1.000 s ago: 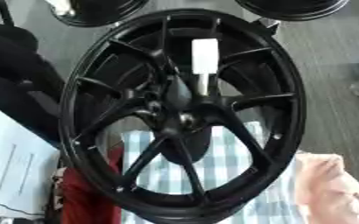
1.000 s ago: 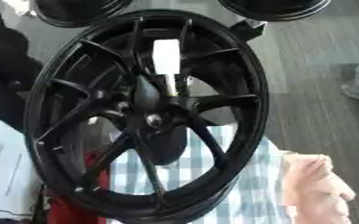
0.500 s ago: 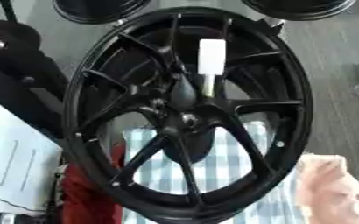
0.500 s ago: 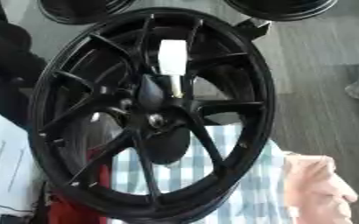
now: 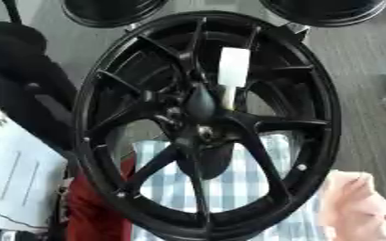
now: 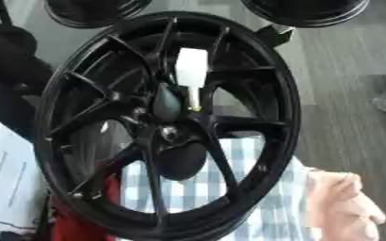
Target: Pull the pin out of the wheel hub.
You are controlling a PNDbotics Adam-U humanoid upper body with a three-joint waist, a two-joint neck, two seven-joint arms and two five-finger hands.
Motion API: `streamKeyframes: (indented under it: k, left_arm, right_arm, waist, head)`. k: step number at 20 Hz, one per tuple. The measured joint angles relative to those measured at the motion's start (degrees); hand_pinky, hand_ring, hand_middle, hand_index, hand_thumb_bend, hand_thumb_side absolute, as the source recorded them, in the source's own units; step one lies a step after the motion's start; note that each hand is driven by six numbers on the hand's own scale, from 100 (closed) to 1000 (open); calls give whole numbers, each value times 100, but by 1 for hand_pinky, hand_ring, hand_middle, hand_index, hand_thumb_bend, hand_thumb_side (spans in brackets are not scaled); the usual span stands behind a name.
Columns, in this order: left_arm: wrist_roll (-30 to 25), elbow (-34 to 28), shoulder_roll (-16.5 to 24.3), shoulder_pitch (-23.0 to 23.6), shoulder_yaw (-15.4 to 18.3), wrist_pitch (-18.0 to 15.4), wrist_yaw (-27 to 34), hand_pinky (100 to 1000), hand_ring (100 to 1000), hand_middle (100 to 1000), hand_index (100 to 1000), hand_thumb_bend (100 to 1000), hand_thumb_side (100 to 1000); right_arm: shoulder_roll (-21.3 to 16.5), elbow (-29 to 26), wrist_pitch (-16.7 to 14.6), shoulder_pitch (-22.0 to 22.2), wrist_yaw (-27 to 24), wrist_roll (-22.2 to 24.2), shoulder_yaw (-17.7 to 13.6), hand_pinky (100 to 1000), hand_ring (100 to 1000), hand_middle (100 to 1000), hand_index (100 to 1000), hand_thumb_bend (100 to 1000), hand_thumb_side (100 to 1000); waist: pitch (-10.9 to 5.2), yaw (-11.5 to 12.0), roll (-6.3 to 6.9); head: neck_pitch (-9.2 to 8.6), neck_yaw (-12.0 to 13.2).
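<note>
We see the black wheel (image 5: 205, 127) lying flat, its face toward us, so the hub (image 5: 198, 127) is reachable. The white-handled pin (image 6: 190, 75) sticks up from the hub (still seated, we judge). Neither of our hands shows in either view.

So there's a big glossy black multi-spoke alloy wheel (image 6: 167, 127) filling most of the shot, lying flat. A white pin with a thick block-shaped top and thin shaft (image 6: 191, 75) sits just above the hub, tip near the centre. Blue-and-white checked cloth (image 6: 229, 188) shows through the lower spokes, pale pink cloth (image 6: 341, 204) bottom right.
</note>
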Motion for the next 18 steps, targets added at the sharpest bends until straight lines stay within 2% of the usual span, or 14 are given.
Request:
streamKeyframes:
  k: [3, 6, 8, 9, 10, 11, 12, 14, 18]
  left_arm:
    - [25, -24, -11, 8, 2, -19, 72, 925, 842, 763, 887, 304, 924]
    - [2, -99, -35, 24, -5, -27, 235, 925, 843, 764, 888, 320, 886]
    - [-23, -127, -59, 25, -8, -10, 259, 919, 839, 758, 883, 296, 869]
    - [-26, -142, -60, 25, -8, -6, 263, 913, 834, 753, 875, 244, 855]
    - [-15, -150, -62, 25, -8, 2, 278, 902, 826, 746, 870, 117, 871]
    - [24, -172, -71, 25, -7, 25, 315, 889, 814, 736, 864, 100, 864]
    - [112, -200, -102, 26, -4, 69, 380, 858, 787, 716, 852, 100, 792]
    - [506, -312, -195, 49, 17, 260, 599, 810, 746, 674, 809, 100, 714]
    - [1806, -891, -594, 153, 29, 841, 1199, 792, 742, 702, 816, 100, 662]
  right_arm:
    - [1, 0, 2, 0, 0, -2, -12, 719, 706, 693, 913, 100, 689]
    - [3, 0, 2, 0, 0, -2, -12, 719, 706, 693, 913, 100, 690]
    - [3, 0, 2, 0, 0, -2, -12, 719, 706, 693, 913, 100, 689]
    - [3, 0, 2, 0, 0, -2, -12, 719, 706, 693, 913, 100, 689]
    - [3, 0, 2, -1, 0, -2, -12, 719, 706, 693, 913, 100, 690]
    - [3, 0, 2, -1, 0, -2, -12, 719, 706, 693, 913, 100, 690]
    - [3, 0, 2, -1, 0, -2, -12, 719, 706, 693, 913, 100, 691]
    - [5, -1, 3, -1, 0, -1, -12, 719, 707, 694, 913, 100, 688]
    - [44, -1, 0, -31, 0, 2, -12, 718, 707, 694, 914, 100, 684]
  waist:
    - [1, -3, -2]
    - [3, -4, -4]
    - [5, -7, -5]
    - [7, -8, -6]
    - [11, -8, -6]
    - [13, -8, -7]
    - [13, -7, -8]
    - [14, -6, -19]
    - [16, -31, -66]
  head:
    - [-1, 9]
    - [-2, 12]
    - [-2, 19]
    - [-2, 24]
    - [-2, 25]
    - [-4, 25]
    - [-5, 25]
    - [-10, 25]
    - [-53, 63]
